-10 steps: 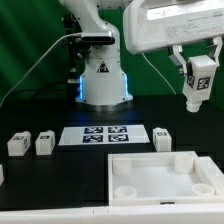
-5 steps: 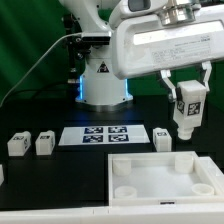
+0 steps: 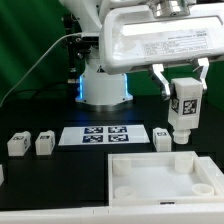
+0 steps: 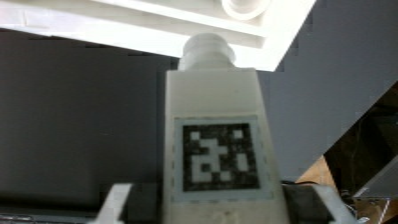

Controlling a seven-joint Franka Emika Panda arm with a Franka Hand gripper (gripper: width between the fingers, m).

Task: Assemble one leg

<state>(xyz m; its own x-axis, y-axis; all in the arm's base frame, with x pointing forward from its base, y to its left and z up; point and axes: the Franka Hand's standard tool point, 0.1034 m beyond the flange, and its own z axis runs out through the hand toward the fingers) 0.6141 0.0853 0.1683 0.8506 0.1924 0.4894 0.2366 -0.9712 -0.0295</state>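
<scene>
My gripper (image 3: 184, 88) is shut on a leg (image 3: 184, 110), a white block with a black-and-white tag, held upright in the air above the far right corner of the white tray (image 3: 150, 178). In the wrist view the leg (image 4: 217, 130) fills the middle, clamped between both fingers (image 4: 299, 205), its peg end pointing at the tray's corner (image 4: 231, 20). Three more legs stand on the table: two at the exterior view's left (image 3: 17, 144) (image 3: 44, 144) and one (image 3: 163, 138) just behind the tray.
The marker board (image 3: 103, 135) lies in the middle behind the tray. The robot's base (image 3: 104, 85) stands at the back. A cable (image 3: 35, 62) runs along the back left. Another white piece (image 3: 2, 174) shows at the left edge.
The gripper with the leg has moved toward the exterior view's left and lower, closer to the tray's far right corner.
</scene>
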